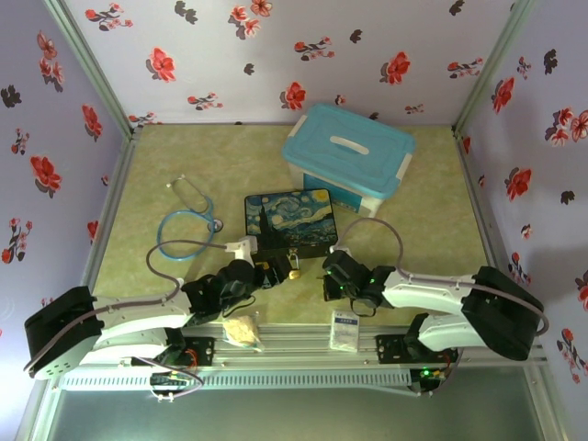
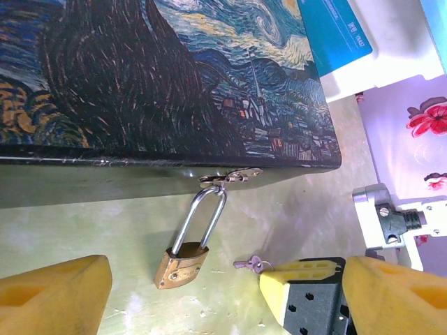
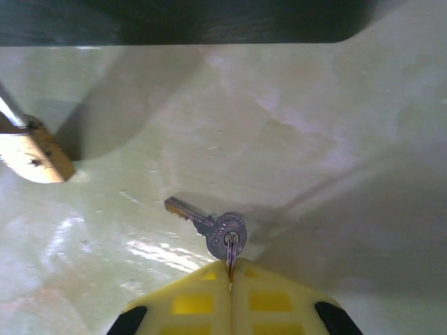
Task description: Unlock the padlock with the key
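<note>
Padlock (image 2: 180, 265), one, brass, lies on the table (image 2: 105, 230) just in front of the painted box (image 2: 174, 77), its shackle hooked through the box's clasp (image 2: 230, 176). One key (image 3: 209, 227) lies at 3 o'clock of the padlock, near but apart, with bare table between them. The right hand (image 3: 230, 279) is clenched on the key's ring. The left hand (image 2: 227, 293) is spread wide, one finger on each side of the padlock, touching nothing. The box's front edge closes off the 12 o'clock side. In the top view, one blue bin (image 1: 347, 163) sits at 1 o'clock of the box and one stethoscope (image 1: 188, 220) at 9 o'clock. One white carton (image 1: 344, 329) and one pale packet (image 1: 243, 331) lie near the table's near edge.
</note>
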You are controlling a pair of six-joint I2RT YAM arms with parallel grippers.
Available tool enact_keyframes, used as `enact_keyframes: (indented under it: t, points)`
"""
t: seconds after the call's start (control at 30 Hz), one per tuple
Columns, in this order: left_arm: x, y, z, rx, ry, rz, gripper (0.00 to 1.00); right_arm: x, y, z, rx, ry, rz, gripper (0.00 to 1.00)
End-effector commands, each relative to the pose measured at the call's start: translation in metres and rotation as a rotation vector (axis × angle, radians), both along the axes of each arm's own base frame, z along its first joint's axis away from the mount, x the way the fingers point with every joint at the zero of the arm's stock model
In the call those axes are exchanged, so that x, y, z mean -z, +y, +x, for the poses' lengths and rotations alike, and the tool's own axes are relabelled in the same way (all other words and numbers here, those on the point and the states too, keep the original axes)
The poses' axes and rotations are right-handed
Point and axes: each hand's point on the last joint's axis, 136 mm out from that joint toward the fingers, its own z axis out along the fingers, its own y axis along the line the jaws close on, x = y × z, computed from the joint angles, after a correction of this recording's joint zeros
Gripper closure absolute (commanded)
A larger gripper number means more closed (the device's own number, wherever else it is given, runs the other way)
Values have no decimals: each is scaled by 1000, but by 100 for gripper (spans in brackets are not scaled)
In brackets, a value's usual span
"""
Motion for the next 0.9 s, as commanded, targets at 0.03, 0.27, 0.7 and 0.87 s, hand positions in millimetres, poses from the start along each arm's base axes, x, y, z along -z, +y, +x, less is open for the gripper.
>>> enact_keyframes:
  t: [0.03,0.27,0.7,0.87]
  points:
    - [-18,0,4,-42,-32,-111,23,-20,17,2,27,20,179,100]
    - [-37,-8,4,-79,13,-275,19,-42,18,8,68,-4,257,100]
    - [-60,-41,7,-107,97,-551,16,-123,36,20,43,-134,533,100]
    - [-77,-55,10,-110,143,-645,13,-157,51,20,-56,-232,643,100]
